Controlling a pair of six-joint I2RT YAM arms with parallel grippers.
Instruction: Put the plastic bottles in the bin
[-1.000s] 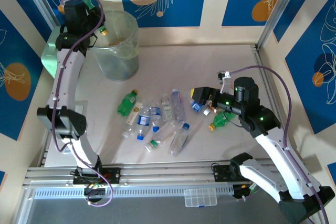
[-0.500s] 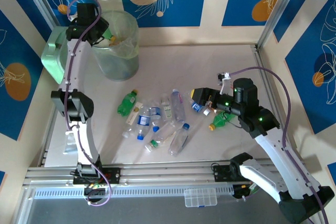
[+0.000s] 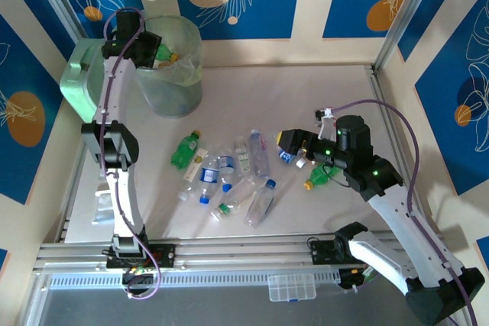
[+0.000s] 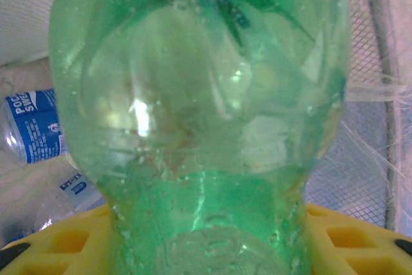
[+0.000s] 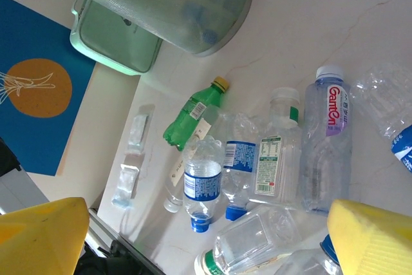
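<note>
My left gripper [image 3: 150, 45] is up at the rim of the pale-green bin [image 3: 174, 82], opening to let go of a green bottle [image 3: 163, 53] over the bin's mouth. In the left wrist view that green bottle [image 4: 199, 94] stands base-first between my yellow fingers [image 4: 351, 236], and blue-labelled bottles [image 4: 32, 127] lie below inside the bin. A heap of clear plastic bottles [image 3: 233, 173] and a green one [image 3: 185, 149] lies mid-table. My right gripper [image 3: 294, 145] hangs open beside the heap, with another green bottle [image 3: 322, 175] next to it. The right gripper [image 5: 206, 236] looks down on the bottles [image 5: 203, 181].
A mint-green boxy container [image 3: 76, 82] stands left of the bin, against the wall. Small clear packets [image 5: 132, 159] lie near the table's left edge. A clear compartment box [image 3: 290, 288] sits on the front rail. Walls close off the table's back and right sides.
My left gripper has come down with the green bottle at the bin's rim. The right arm has barely moved.
</note>
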